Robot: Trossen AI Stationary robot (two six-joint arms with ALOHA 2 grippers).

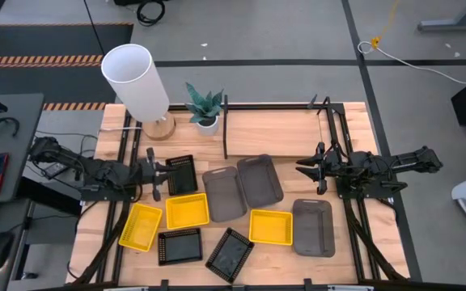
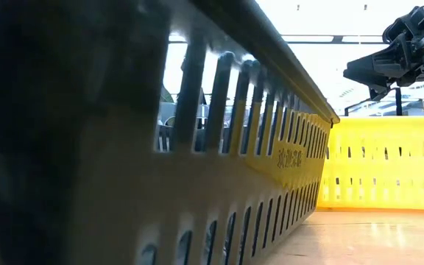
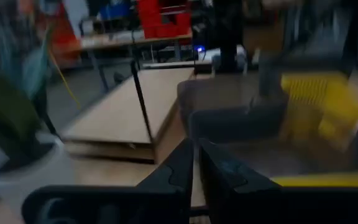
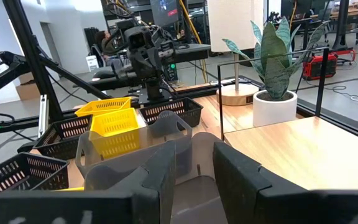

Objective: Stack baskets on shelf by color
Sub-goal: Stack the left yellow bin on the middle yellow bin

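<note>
Nine baskets lie flat on the table in the high view: yellow ones (image 1: 140,225) (image 1: 187,210) (image 1: 270,226), black mesh ones (image 1: 182,174) (image 1: 180,246) (image 1: 230,254), grey ones (image 1: 223,194) (image 1: 259,179) (image 1: 313,228). The shelf (image 1: 273,133) stands at the far side, its wooden board bare. My left gripper (image 1: 165,174) (image 3: 194,163) is at the left edge of the far black basket, fingers almost together. My right gripper (image 1: 304,168) (image 4: 194,168) (image 2: 359,70) is open and raised, just right of the two overlapping grey baskets (image 4: 166,149). My left gripper sits at the left rim of the far black basket (image 4: 179,112), but that basket does not show in the left wrist view. I cannot tell whether the fingers touch it.
A white lamp (image 1: 136,81) and a potted plant (image 1: 205,105) stand at the far left beside the shelf. In the low view a black basket wall (image 2: 234,184) fills most of the picture. Bare table shows between the right-hand grey basket and the shelf.
</note>
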